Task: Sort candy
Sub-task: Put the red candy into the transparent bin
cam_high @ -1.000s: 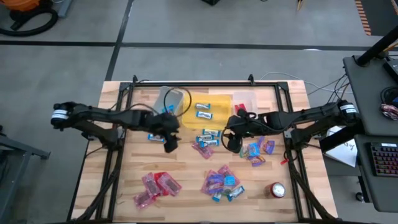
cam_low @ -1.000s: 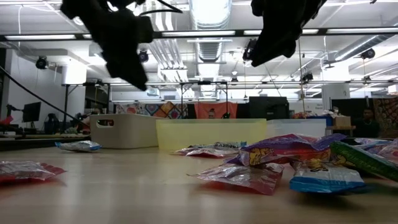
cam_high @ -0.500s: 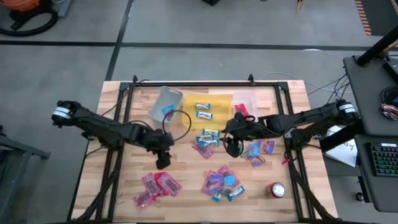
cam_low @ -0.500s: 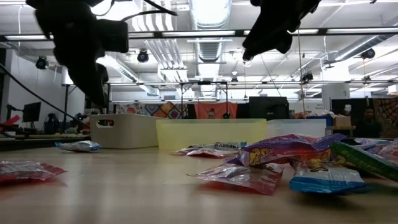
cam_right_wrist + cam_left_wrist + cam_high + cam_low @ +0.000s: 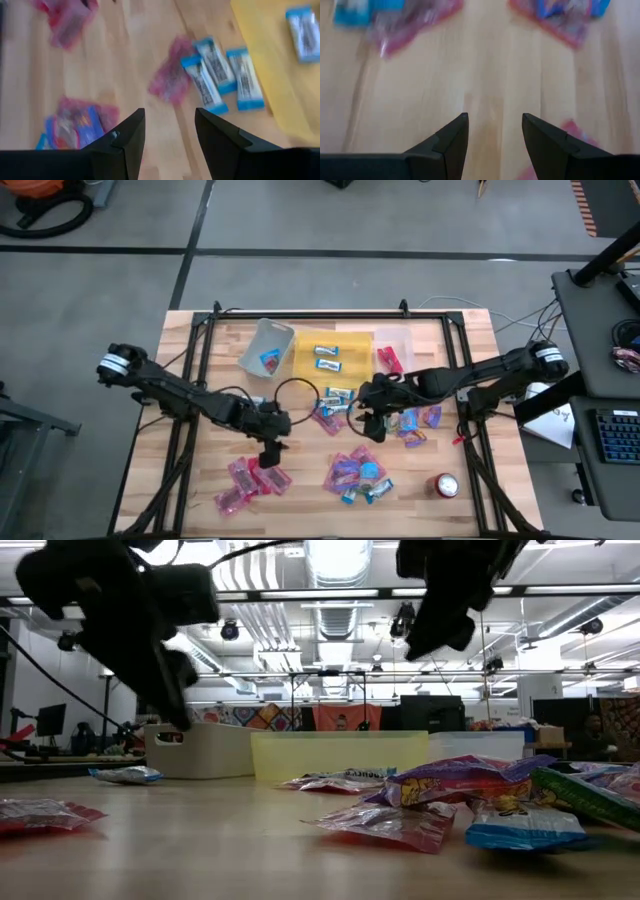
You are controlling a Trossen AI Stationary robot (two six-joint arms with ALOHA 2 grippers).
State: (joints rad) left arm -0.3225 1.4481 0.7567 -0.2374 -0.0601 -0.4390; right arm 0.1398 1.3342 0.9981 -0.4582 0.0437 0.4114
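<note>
Candy is mostly loose on the table, so the sorting looks barely started to me. Three bins sit along the far edge: the grey bin has one blue piece, the yellow bin two blue-and-white ones, the clear bin one red. Left out are roughly four red-pink packs near the front left, a mixed heap front centre, some blue-white bars mid-table, and more purple-blue ones to the right; exact counts I can't tell. Left gripper hangs just above the red-pink packs, fingers apart and empty. Right gripper hovers near the blue-white bars, also spread with nothing in it.
</note>
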